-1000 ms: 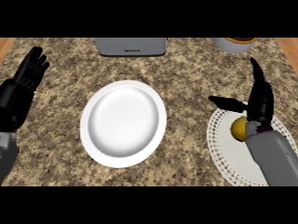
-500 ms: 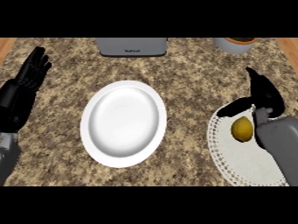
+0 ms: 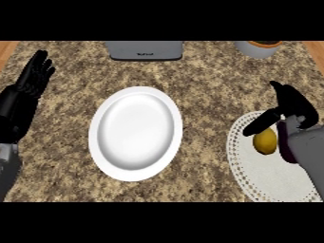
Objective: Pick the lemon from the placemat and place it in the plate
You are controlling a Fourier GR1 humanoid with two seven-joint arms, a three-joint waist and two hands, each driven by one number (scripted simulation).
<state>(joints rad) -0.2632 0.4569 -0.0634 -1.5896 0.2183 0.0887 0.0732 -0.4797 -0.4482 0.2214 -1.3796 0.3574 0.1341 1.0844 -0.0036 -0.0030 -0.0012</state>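
Spreading across the whole view, a speckled brown stone desk (image 3: 206,80) is seen, with strips of wood showing at its left and right edges. A white oval plate (image 3: 136,133) lies near the middle of the desk, with nothing on it. A white lacy placemat (image 3: 273,173) is laid at the lower right, partly covered by the right grey forearm. The left robot hand (image 3: 23,97) is held open at the left edge, fingers straight and pointing up, resting apart from everything. The right robot hand (image 3: 294,107) is set over the placemat's upper part, its thumb curved down to the top of the lemon (image 3: 265,141); whether the lemon is actually gripped cannot be told. The lemon lies on the placemat, well apart from the plate. At the top edge a grey appliance (image 3: 145,50) and a grey cup (image 3: 259,48) are partly shown.
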